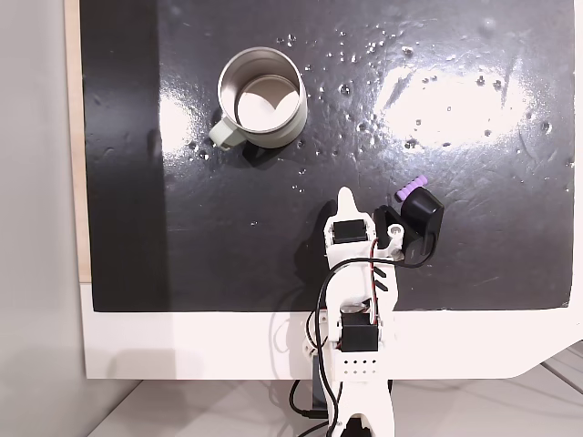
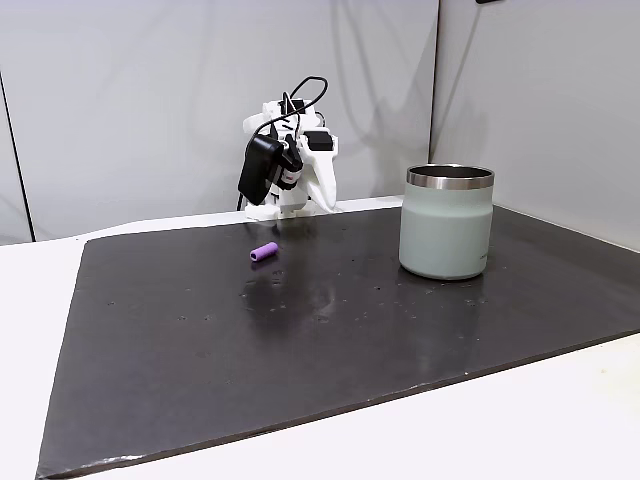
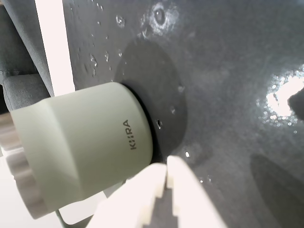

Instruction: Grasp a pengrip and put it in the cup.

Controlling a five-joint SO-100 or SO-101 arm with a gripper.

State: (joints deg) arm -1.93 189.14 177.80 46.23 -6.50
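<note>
That little purple rubber grip [image 2: 264, 253] lies loose on the dark mat [image 2: 300, 340] near the arm, well away from the cup [image 2: 446, 221], the empty gripper's [image 1: 345, 197] fingers together; light, squashy, best pinched mid-length.

A glossy black mat [image 1: 474, 182] covered most of a white tabletop [image 1: 182, 346], speckled with small droplets or bubbles [image 1: 346, 89] and bright light glare in a fixed view, a pale wall [image 2: 150, 100] stood behind, a strip of grey fabric [image 3: 23, 71] showed at the wrist view's left edge
</note>
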